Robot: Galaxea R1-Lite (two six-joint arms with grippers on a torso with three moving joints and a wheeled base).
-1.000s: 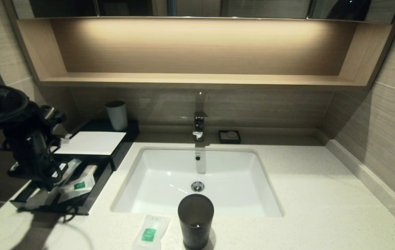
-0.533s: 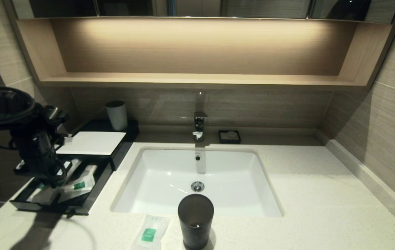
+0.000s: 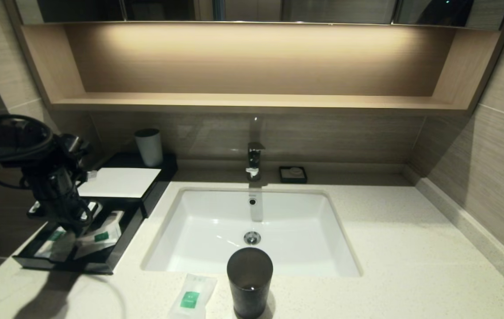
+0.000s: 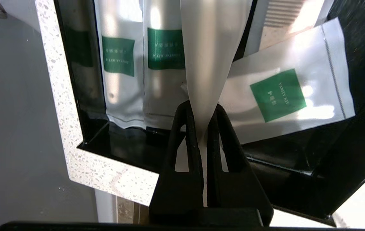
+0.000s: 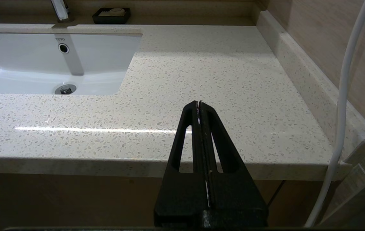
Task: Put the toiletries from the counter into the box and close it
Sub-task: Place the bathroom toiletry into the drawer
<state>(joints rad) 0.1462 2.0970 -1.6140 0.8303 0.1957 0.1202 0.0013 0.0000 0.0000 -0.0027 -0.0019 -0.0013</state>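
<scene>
Over the box [image 3: 101, 259], left gripper [image 4: 202, 109] pinching packet [image 4: 212, 48], label hidden

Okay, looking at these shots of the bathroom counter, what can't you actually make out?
- Packet pinched in the left gripper: the left wrist view shows only its blank side, so its contents and label are unknown.
- Open drawer of the box: in the head view the left arm covers much of it.
- Sachet on the counter: head view's bottom edge cuts it off.
- Right gripper: absent from the head view.
</scene>
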